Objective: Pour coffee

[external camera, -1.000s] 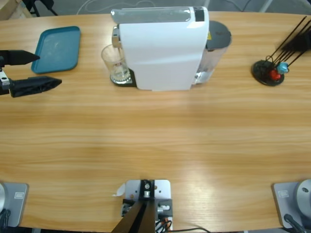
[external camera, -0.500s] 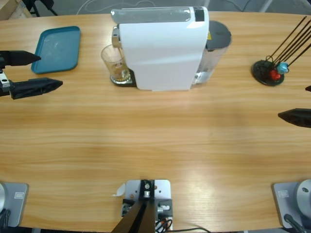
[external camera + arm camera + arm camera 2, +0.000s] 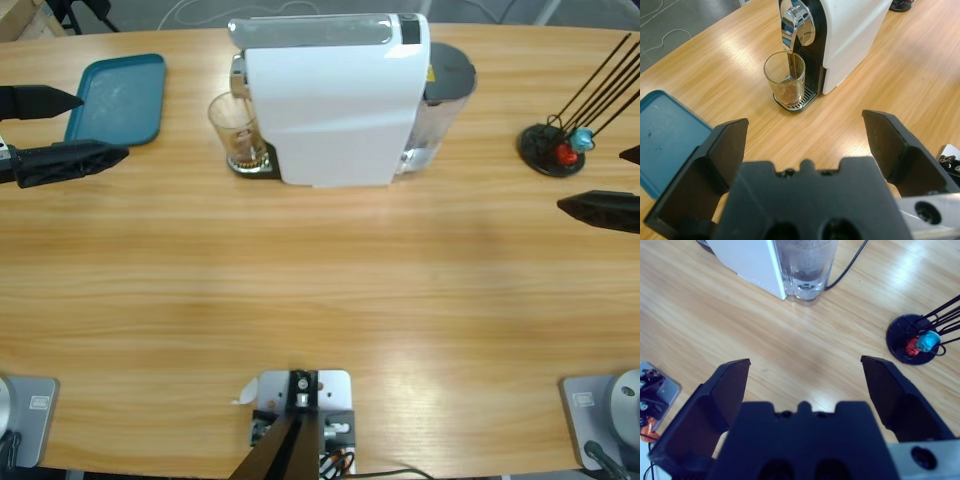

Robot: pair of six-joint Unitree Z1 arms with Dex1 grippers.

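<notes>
Left wrist view: coffee (image 3: 788, 93) streams into the glass (image 3: 785, 80) at twelve o'clock; left gripper (image 3: 802, 145) jaws spread, empty.

Cutting off at frame edges in high view: both arms, only black jaws showing; capsule rack (image 3: 553, 150) wires running off top-right.

The left gripper (image 3: 75, 128) reaches in over the table's left edge, near the far left corner, its two black jaws spread wide apart and pointing toward the table's middle. Nothing sits between them. In the left wrist view the left gripper (image 3: 805, 132) shows both jaws splayed to either side of its black body. The right gripper (image 3: 605, 182) comes in over the right edge, jaws likewise wide apart and empty; only their tips show in the high view.
</notes>
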